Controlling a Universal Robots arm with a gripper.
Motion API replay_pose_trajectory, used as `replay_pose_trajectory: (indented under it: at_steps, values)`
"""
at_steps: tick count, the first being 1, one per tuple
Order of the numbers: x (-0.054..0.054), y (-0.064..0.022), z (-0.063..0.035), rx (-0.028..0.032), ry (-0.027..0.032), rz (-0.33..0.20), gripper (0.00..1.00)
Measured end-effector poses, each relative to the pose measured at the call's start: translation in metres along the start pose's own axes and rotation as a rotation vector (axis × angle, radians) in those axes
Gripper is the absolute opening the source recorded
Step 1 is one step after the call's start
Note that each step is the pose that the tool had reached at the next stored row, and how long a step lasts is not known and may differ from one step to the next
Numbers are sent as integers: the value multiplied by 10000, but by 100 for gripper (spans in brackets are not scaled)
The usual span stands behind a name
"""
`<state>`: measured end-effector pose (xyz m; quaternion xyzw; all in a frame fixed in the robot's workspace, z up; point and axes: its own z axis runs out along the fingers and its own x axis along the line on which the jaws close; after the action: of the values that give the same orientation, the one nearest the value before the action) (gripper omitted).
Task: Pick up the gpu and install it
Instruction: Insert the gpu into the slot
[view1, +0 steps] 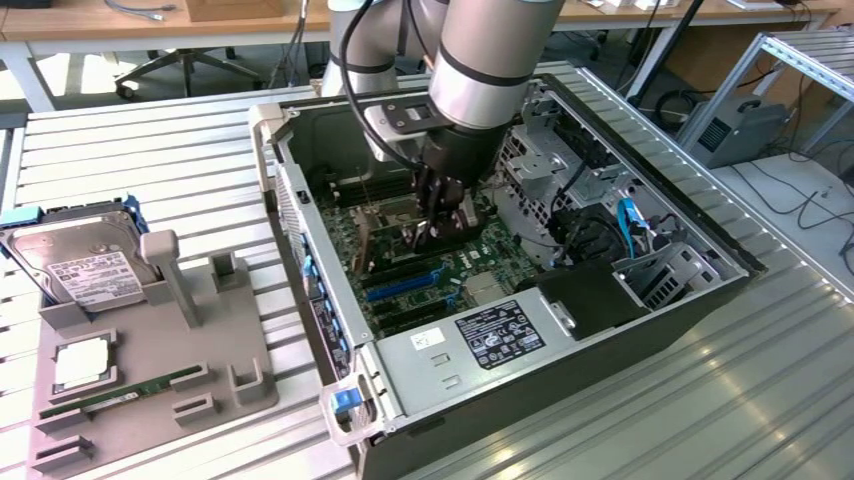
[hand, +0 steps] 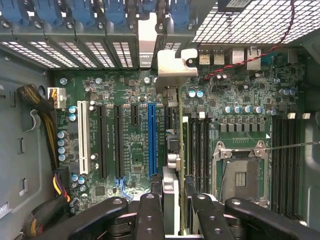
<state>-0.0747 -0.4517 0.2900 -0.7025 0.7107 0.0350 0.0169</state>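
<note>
Clearly, in the exterior view the claw reaches down inside the computer case over the motherboard, the card it carries partly in sight below it. From the wrist view it pinches the gpu edge-on, just beside the blue slot. If the card sits off its slot, pressing could jam or bend it, and its lower edge is hidden.
</note>
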Motion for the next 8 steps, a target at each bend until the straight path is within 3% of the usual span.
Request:
replay_pose_trajectory:
  at_steps: [8]
  values:
    - [1,16,10,1,0,0,27]
